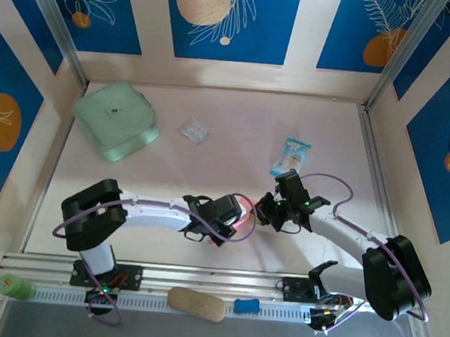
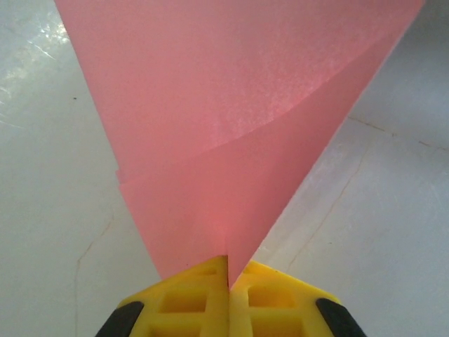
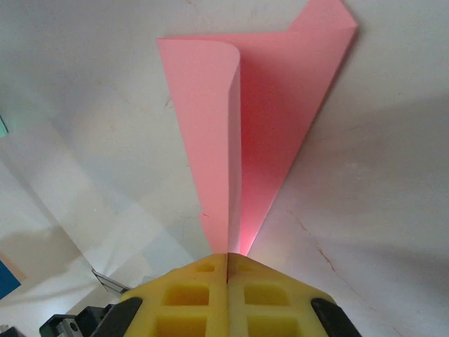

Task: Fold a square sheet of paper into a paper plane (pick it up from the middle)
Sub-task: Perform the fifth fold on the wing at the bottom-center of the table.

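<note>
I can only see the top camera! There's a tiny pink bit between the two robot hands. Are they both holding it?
Observer: Yes. The left wrist camera shows the left gripper shut on the pink paper, pinching it at a narrow point.
Operator: And the other hand?
Observer: The right wrist camera shows the right gripper shut on the paper too, also at a pointy end.
Operator: Is it a plane yet?
Observer: It doesn't look finished. From the right wrist camera it is folded lengthwise. One flap curls over beside the crease, and the sheet widens away from the gripper.
</note>
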